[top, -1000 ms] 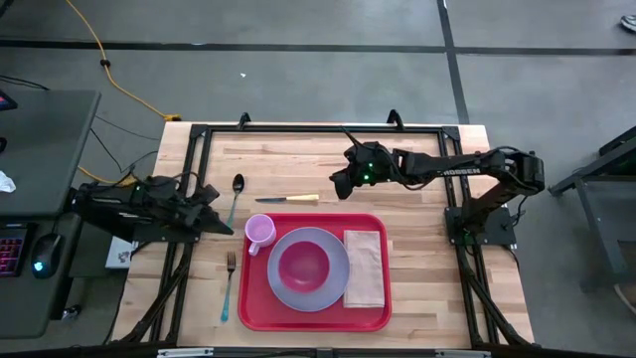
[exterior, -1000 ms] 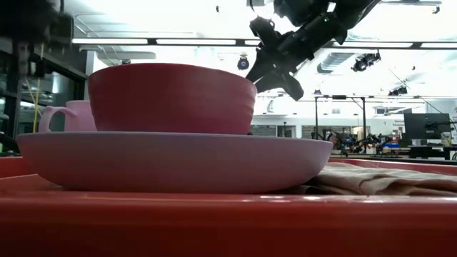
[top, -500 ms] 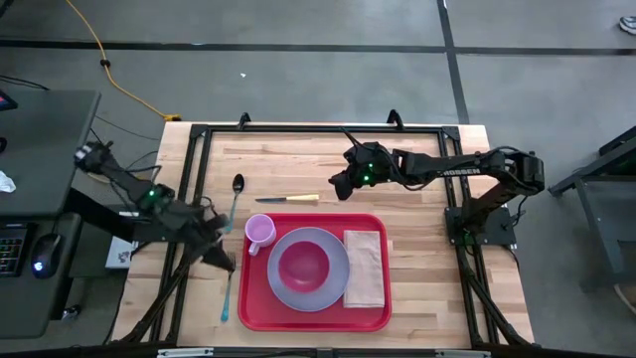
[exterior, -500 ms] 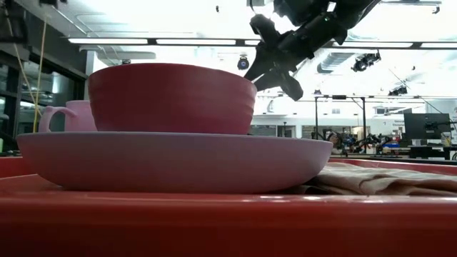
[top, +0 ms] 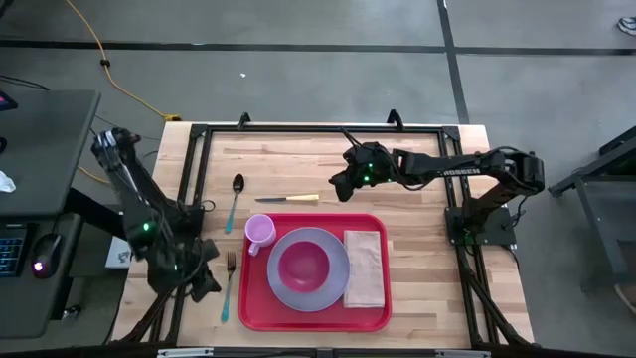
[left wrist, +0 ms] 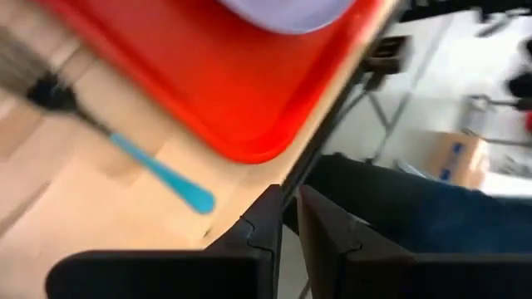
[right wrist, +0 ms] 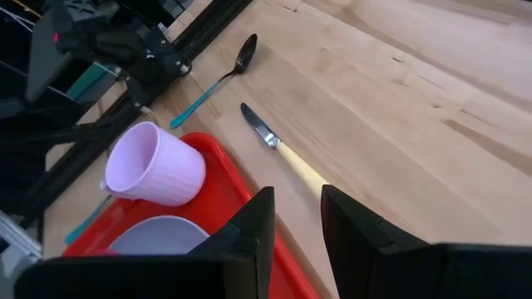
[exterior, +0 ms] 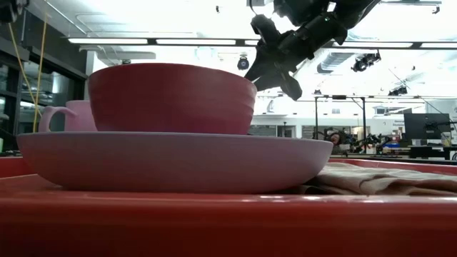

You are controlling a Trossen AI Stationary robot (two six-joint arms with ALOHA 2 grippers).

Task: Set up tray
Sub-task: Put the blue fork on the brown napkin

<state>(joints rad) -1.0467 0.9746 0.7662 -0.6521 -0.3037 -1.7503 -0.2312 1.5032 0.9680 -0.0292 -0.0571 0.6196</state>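
Red tray point(top: 253, 308) w/ plate point(top: 282, 288), bowl point(top: 304, 265), napkin point(top: 365, 268); left gripper point(top: 204, 283) by fork point(top: 229, 285).

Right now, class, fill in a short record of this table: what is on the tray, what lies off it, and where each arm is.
Tray: red, on the wooden table
On tray: grey plate with pink bowl, pink cup, tan napkin
Off tray: fork to its left; spoon and knife behind it
Left gripper: near the fork, fingers nearly shut, empty
Right gripper: raised near the knife, fingers slightly apart, empty
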